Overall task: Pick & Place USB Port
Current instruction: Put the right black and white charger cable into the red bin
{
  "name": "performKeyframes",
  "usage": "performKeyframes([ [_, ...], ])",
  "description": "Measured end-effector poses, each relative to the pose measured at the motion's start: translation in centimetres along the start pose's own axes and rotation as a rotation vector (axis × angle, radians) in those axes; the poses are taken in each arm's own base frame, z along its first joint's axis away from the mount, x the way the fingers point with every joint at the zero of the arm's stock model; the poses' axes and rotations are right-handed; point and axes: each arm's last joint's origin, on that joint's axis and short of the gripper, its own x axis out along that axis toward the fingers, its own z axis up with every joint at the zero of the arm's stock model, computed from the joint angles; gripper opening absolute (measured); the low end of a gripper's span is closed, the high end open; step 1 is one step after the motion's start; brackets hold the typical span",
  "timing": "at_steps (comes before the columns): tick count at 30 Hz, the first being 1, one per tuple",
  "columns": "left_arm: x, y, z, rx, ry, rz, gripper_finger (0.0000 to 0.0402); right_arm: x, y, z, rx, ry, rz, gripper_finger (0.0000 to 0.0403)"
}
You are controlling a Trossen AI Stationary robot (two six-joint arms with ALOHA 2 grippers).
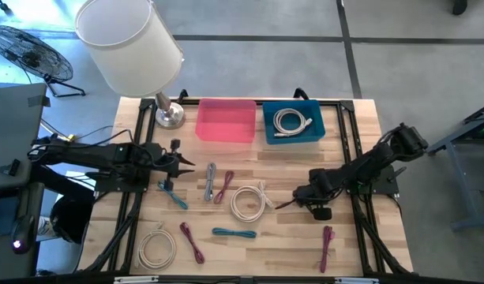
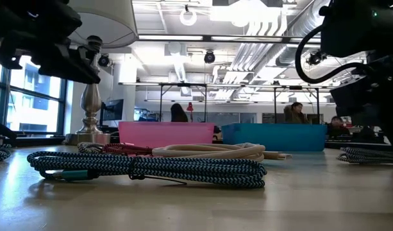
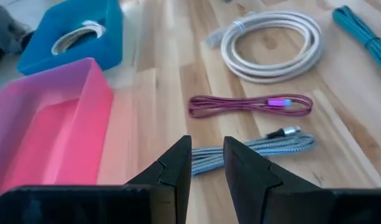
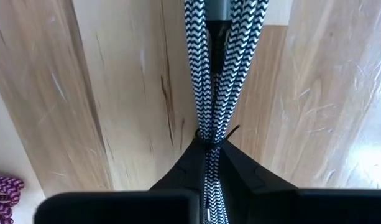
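My right gripper point(image 1: 303, 199) sits low over the table's right-middle, shut on a black-and-white braided cable bundle point(image 4: 218, 68) that runs out ahead of its fingers. My left gripper point(image 1: 183, 163) hovers at the table's left, in front of the lamp base. Its fingers point(image 3: 178, 165) are a narrow gap apart and hold nothing; a grey braided cable point(image 3: 258, 148) lies on the wood below them. At the far edge stand a pink bin point(image 1: 226, 120) and a blue bin point(image 1: 294, 134), the blue one holding a white coiled cable point(image 1: 291, 122). My right gripper pinches the black-and-white bundle between its two fingers, just behind the thin tie that cinches the strands point(image 4: 209, 138). The fingers reach almost straight down to the cable. The bundle stretches straight ahead; whether it rests on the wood I cannot tell.
Several loose cables lie on the wood: a maroon one point(image 1: 224, 186), a white coil point(image 1: 248, 202), a teal one point(image 1: 234, 233), a blue one point(image 1: 172, 194), a second white coil point(image 1: 156, 246), and maroon ones point(image 1: 192, 241) point(image 1: 327, 244). A lamp point(image 1: 129, 43) stands at the far left corner.
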Motion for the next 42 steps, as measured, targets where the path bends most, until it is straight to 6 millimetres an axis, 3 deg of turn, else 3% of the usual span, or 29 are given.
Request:
performKeyframes([
  [10, 2.1, 0.4, 3.3, 0.107, -0.307, -0.010, 0.0089, -2.2, 0.2, 2.5, -0.088, -0.177, -0.157, 0.0015],
  [17, 4.7, 0.2, 4.4, 0.129, -0.436, -0.068, 0.0089, -5.1, 0.6, 4.2, -0.136, -0.287, -0.275, 0.0015],
  [31, 10.1, -0.1, 5.7, 0.007, -0.631, -0.126, 0.0092, -11.7, 4.5, 6.4, -0.294, -0.611, -0.506, 0.0015],
  [42, 13.5, 0.2, 8.2, 0.044, -0.571, -0.185, 0.0167, -12.4, 5.2, 7.1, -0.354, -0.714, -0.539, 0.0015],
])
